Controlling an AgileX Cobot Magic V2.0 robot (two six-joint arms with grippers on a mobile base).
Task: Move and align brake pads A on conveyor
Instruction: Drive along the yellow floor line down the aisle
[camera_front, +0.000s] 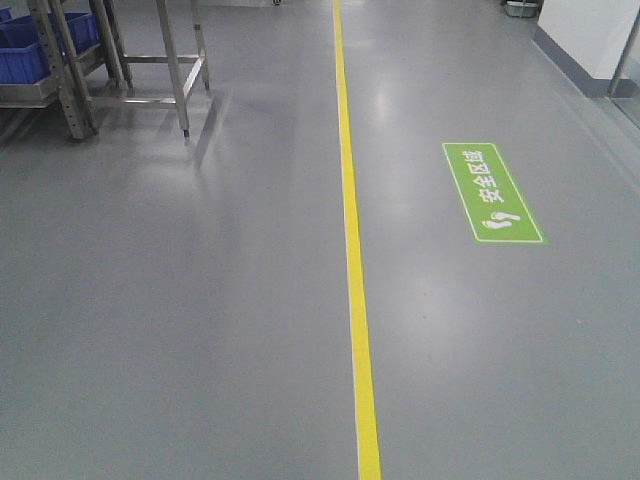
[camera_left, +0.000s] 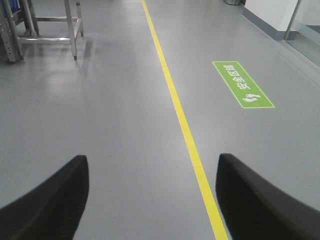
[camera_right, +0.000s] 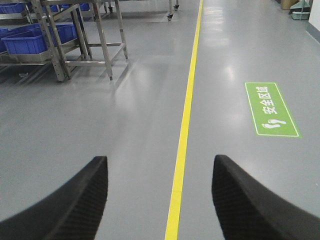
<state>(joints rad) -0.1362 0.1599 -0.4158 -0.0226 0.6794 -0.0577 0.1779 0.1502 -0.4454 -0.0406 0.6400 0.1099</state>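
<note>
Neither the brake pads A nor the conveyor shows in any view, so their bearing and the nearer arm cannot be told. The left gripper (camera_left: 151, 161) and right gripper (camera_right: 160, 160) gape wide, empty, above the yellow floor line (camera_front: 352, 250).

A floor line (camera_right: 186, 110) stretches straight ahead of the right gripper (camera_right: 160, 160), with a floor sign (camera_right: 271, 109) lying to its right and racks (camera_right: 75, 45) holding bins (camera_right: 30, 42) standing farther ahead on its left.

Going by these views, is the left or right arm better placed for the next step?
Neither, as far as shown: the left gripper and right gripper are both open, facing grey floor and the yellow line. No pads or conveyor in view.
</note>
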